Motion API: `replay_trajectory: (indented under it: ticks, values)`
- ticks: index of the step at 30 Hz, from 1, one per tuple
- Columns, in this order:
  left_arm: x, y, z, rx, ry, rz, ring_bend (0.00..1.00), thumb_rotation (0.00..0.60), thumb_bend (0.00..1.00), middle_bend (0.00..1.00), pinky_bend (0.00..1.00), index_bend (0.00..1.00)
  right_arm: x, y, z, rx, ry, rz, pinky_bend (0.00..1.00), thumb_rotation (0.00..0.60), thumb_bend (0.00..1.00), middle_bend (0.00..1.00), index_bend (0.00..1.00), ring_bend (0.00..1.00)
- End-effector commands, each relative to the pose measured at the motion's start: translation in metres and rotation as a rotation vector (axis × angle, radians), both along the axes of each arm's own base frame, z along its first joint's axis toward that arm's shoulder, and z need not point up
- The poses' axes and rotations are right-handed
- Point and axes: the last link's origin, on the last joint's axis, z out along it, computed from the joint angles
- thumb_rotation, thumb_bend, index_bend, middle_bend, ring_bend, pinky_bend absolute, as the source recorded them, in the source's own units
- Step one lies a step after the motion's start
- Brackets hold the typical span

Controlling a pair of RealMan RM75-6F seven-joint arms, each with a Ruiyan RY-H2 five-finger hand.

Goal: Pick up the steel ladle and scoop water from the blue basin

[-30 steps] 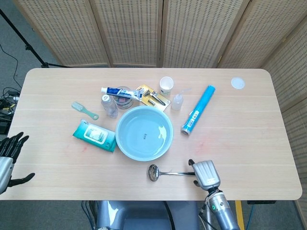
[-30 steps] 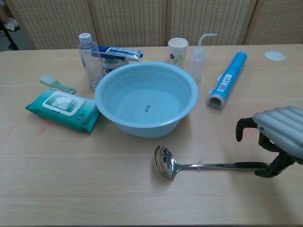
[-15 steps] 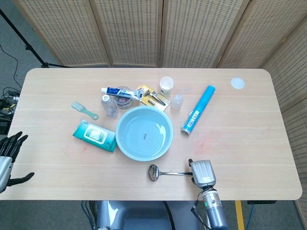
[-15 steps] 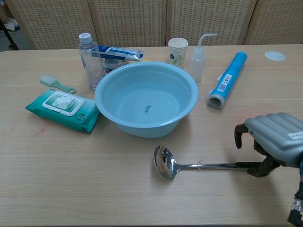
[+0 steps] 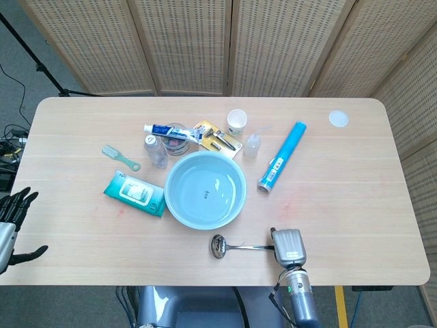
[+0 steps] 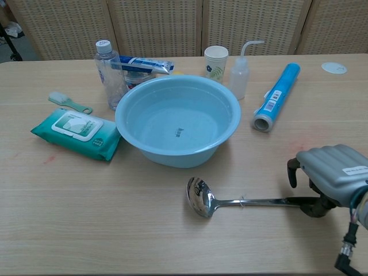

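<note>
Item: steel ladle (image 6: 241,201), lying flat on the table (image 5: 355,198) just in front of the blue basin (image 6: 178,121), bowl end toward the basin, handle running to my right. Basin holds water.

Item: my right hand (image 6: 333,181), knuckles up, set over the handle's far end; fingers curled down around it, though whether they truly clamp it I cannot tell.

Item: my left hand (image 5: 12,222), off the table's left edge, fingers apart, holding nothing.

Also near the basin: wipes pack (image 6: 75,132), clear bottle (image 6: 109,66), paper cup (image 6: 215,62), blue roll (image 6: 277,95).
</note>
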Motion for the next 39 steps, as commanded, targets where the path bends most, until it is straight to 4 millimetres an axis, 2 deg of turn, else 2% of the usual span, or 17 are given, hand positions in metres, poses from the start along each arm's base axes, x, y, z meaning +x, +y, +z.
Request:
replay_trajectory:
  ticks: [1,22,26,31,34,39]
  values:
    - [0.0,0.0,0.0,0.0,0.0,0.003,0.0,0.6,0.0,0.0,0.0,0.0,0.0,0.0,-0.002,0.003,0.007,-0.009,1.0,0.6,0.33,1.0,0.45,0.97]
    - [-0.001,0.002,-0.002,-0.001,0.01,0.007,0.0,0.6,0.0,0.0,0.0,0.0,0.007,0.004,-0.014,0.037,0.009,0.0,1.0,0.6,0.34,1.0,0.46,0.97]
    - [-0.001,0.002,-0.001,-0.001,0.005,0.008,0.0,0.6,0.0,0.0,0.0,0.0,0.008,0.003,-0.017,0.039,0.011,0.004,1.0,0.6,0.36,1.0,0.5,0.97]
    - [-0.001,0.002,0.0,0.004,0.001,0.006,0.0,0.6,0.0,0.0,0.0,0.0,0.008,0.003,-0.019,0.043,0.011,0.008,1.0,0.6,0.47,1.0,0.62,0.97]
    - [-0.002,0.002,0.0,0.003,0.001,0.008,0.0,0.6,0.0,0.0,0.0,0.0,0.008,0.004,-0.019,0.046,0.004,0.016,1.0,0.6,0.61,1.0,0.71,0.97]
    - [-0.001,0.002,0.0,0.0,0.003,0.008,0.0,0.6,0.0,0.0,0.0,0.0,0.012,0.005,-0.014,0.042,-0.035,0.039,1.0,0.6,0.78,1.0,0.76,0.97]
